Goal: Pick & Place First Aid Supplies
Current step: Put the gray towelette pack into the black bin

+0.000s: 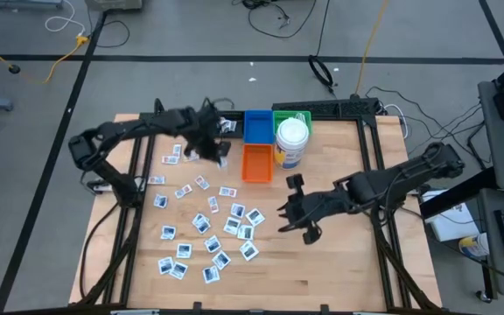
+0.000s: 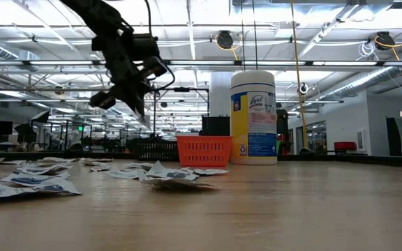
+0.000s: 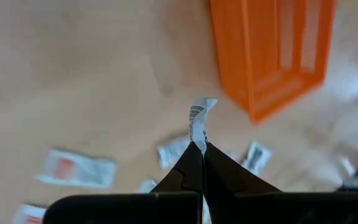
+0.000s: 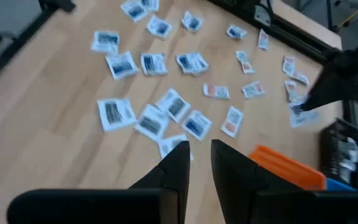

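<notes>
**Mia:** What is the left claw [image 3: 199,148] doing?

**Sam:** It is pinched tight on one small white packet [image 3: 197,119]. The packet sticks up from the tips, a bit bent. In the high view that claw [image 1: 206,140] sits in the upper middle of the picture, above the tabletop [image 1: 339,262].

**Mia:** Where do the other packets lie?

**Sam:** The loose packets [image 1: 201,232] are spread over the left half of the wood, lower left of the middle. A few more lie near the claw.

**Mia:** Where should the held one go?

**Sam:** I think into a bin. The orange bin [image 1: 256,163] is just to the right of the claw. A blue bin [image 1: 255,126] and a green bin [image 1: 291,116] stand behind it, and a tall white tub of wipes [image 1: 291,143] stands beside them.

**Mia:** How can it do that well?

**Sam:** Stay high so the packet clears the bin wall. Go right over the middle of the bin, then let go. The packet is light and could flutter, so drop it from low down.

**Mia:** And the right claw [image 4: 196,155]?

**Sam:** It hangs over the right side of the packets, middle of the high view. Its tips are a little apart and hold nothing.
</notes>
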Available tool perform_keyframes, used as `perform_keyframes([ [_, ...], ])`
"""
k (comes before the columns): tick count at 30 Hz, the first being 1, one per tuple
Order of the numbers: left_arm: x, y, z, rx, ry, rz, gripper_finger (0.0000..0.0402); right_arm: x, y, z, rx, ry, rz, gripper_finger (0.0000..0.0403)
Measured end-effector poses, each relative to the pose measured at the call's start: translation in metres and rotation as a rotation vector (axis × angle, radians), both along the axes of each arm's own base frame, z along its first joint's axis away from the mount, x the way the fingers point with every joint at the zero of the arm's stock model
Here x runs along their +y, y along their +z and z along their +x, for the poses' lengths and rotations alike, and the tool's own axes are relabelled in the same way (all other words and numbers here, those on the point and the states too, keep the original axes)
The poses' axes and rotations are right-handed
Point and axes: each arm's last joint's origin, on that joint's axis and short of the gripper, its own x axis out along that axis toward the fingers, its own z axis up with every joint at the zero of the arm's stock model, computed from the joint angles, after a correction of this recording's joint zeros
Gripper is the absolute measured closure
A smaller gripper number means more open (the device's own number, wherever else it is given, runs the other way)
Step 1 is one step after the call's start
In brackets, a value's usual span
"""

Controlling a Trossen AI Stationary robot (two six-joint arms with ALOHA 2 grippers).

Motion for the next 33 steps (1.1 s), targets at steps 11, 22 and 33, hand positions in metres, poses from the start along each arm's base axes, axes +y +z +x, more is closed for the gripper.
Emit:
perform_keyframes([
  [11, 0.099, 0.018, -0.004, 0.139, 0.046, 0.099, 0.0401, -0.029, 0.006, -0.013, 0.067, -0.007, -0.098, 0.0343],
  [22, 0.158, 0.002, 0.002, 0.193, 0.078, 0.146, 0.0401, -0.050, 0.007, -0.029, 0.177, -0.043, -0.092, 0.0343],
  [33, 0.160, -0.030, 0.015, 0.269, 0.042, 0.130, 0.0389, -0.068, -0.011, -0.034, 0.216, -0.022, 0.114, 0.0344],
])
